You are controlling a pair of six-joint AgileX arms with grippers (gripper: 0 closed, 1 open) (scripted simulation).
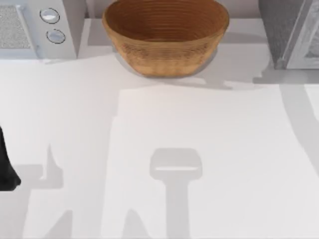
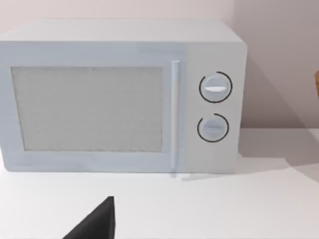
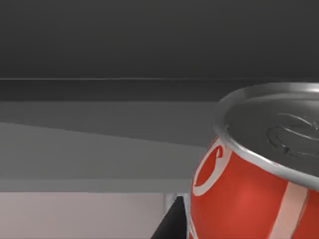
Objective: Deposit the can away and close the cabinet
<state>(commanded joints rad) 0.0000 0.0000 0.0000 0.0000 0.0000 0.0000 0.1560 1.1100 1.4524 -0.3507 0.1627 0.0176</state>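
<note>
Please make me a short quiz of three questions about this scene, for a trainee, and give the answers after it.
1. True or false: the door of the microwave seen in the left wrist view is open.
2. In the top view, what stands between the microwave and the cabinet? A) a woven bowl B) a plate C) a kettle
3. Fill in the word: in the right wrist view, the can has a ___ body with white lettering and a silver top.

Key:
1. False, the door is closed.
2. A
3. red
</note>
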